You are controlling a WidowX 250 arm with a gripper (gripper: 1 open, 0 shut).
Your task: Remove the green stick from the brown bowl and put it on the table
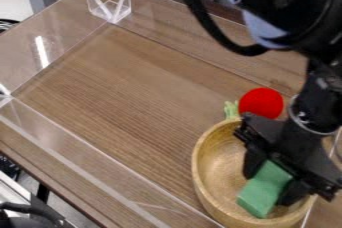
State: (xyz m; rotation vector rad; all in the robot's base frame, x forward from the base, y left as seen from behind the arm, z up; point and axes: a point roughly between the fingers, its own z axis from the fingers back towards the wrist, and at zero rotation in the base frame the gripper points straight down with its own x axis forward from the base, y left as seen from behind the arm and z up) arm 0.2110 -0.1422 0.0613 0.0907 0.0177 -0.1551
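One black robot arm reaches in from the upper right over a wooden table (127, 102), its gripper (274, 172) low over a round, light tan wooden bowl (217, 172) near the bottom right corner. The green stick (266, 189), a small flat mint-green bar, shows between the dark fingers, above the right part of the bowl's inside. The fingers stand close together with the stick between them, and they appear to be gripping it; whether it has left the bowl's floor cannot be told from this angle. A red ball (259, 103) with a pale green stem (231, 109) sits just beyond the bowl, near the arm. Bare wood spreads to the left, and a low clear wall (100, 180) runs along the table's near left side. The step in hand seems to be lifting the stick out. To do it well, keep the squeeze steady and rise straight up until both stick and fingertips are above the thick rim, since a sideways pull too soon could catch the rim and drag or tip the bowl. Then move left over the bare wood, away from the ball, lower until the stick touches the table, and open gently so it lies flat.
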